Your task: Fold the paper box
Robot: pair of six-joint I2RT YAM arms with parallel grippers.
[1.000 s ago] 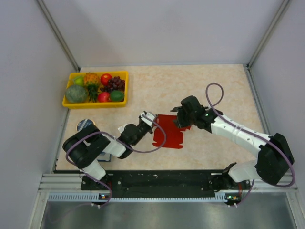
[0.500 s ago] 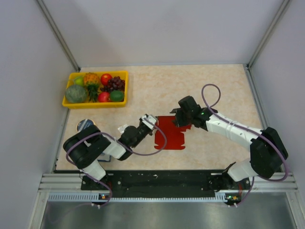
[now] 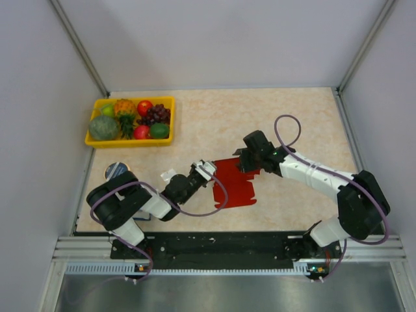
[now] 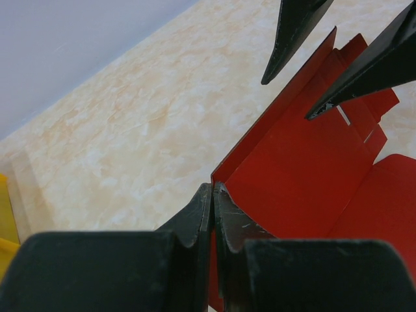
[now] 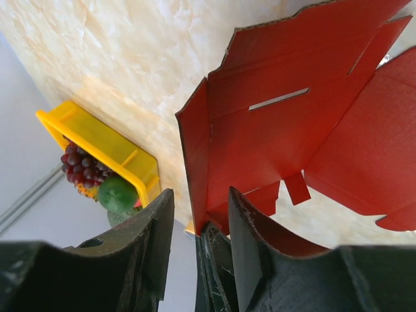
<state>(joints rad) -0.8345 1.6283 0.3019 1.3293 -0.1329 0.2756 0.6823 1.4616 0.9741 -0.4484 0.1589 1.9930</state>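
The left pincer (image 4: 213,195) is clenched on the 9 o'clock edge of the paper box (image 3: 235,185) lying mid-surface (image 3: 299,123), while the right pincer (image 5: 198,205), fingers parted, straddles its raised 1 o'clock flap, the fruit tray (image 3: 130,142) well apart at 10 o'clock.

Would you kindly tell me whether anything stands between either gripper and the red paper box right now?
Nothing visible does. The left gripper is shut on an edge of the paper box, and the right gripper sits open around one of its raised panels.
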